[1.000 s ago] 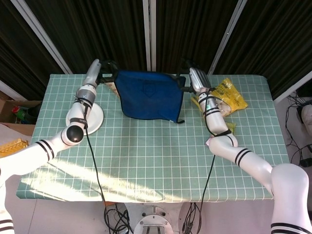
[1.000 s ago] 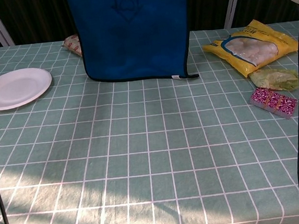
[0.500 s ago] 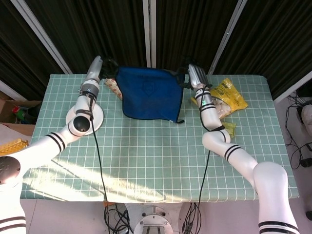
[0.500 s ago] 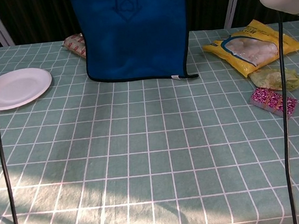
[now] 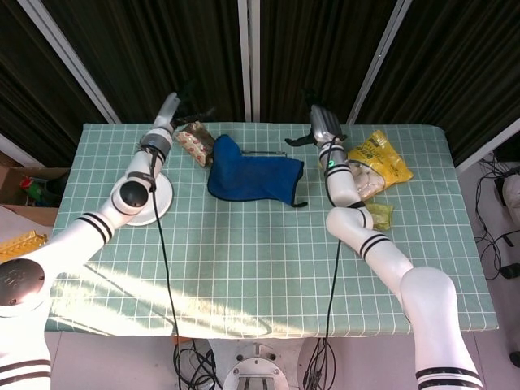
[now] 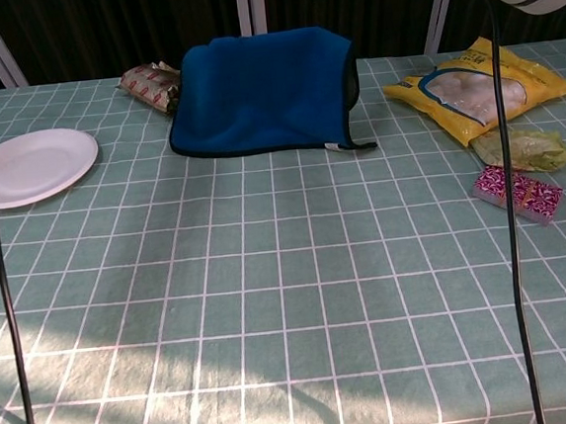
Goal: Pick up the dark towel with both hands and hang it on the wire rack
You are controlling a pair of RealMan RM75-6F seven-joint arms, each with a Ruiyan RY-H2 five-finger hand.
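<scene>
Change: dark towel [image 5: 253, 176] has dropped, now draped on the wire rack [image 5: 258, 152] (barely visible).
Fingers: left hand [image 5: 188, 101], right hand [image 5: 313, 130] released.
Advice: withdraw both hands clear of rack.

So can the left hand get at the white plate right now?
Probably yes. The plate lies bare on the table beneath the left arm, nothing on it, and the left hand appears to hold nothing; it would just need to draw back.
</scene>
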